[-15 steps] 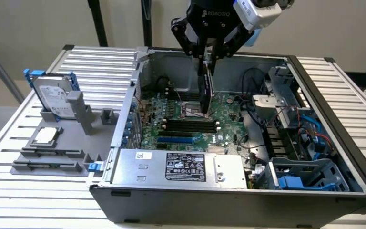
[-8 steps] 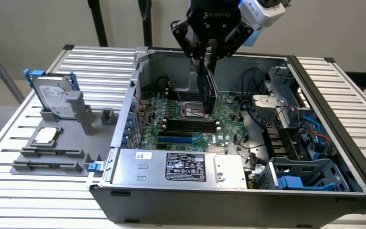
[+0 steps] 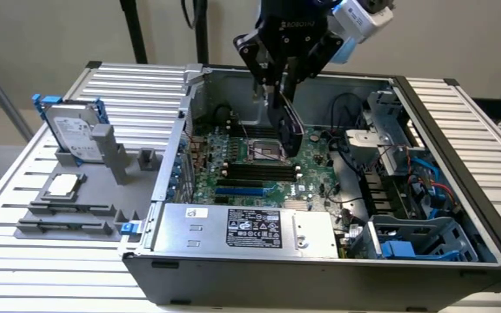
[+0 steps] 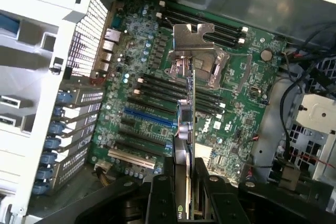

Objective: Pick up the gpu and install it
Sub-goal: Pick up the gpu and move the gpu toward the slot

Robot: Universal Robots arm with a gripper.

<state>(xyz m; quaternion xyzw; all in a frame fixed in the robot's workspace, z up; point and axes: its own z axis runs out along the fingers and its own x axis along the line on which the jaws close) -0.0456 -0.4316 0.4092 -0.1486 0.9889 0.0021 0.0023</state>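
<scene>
My gripper (image 3: pixel 278 91) is shut on the gpu (image 3: pixel 287 127), which hangs on edge from the fingers above the green motherboard (image 3: pixel 259 166) inside the open computer case (image 3: pixel 459 163). The card's black cooler face turns toward the exterior view's left. In the wrist view the gpu (image 4: pixel 188 124) shows edge-on between the black fingers (image 4: pixel 160 195), with its silver end bracket (image 4: pixel 189 38) at the far end. It hovers over the memory slots, clear of the board. The blue expansion slot (image 4: pixel 149 118) lies to one side of the card.
A silver hard drive in a blue frame (image 3: pixel 72 127) stands on a grey fixture (image 3: pixel 68 215) at the exterior view's left, outside the case. The power supply (image 3: pixel 246 228) fills the case's near side. Cables and a drive cage (image 3: pixel 416 241) crowd the right side.
</scene>
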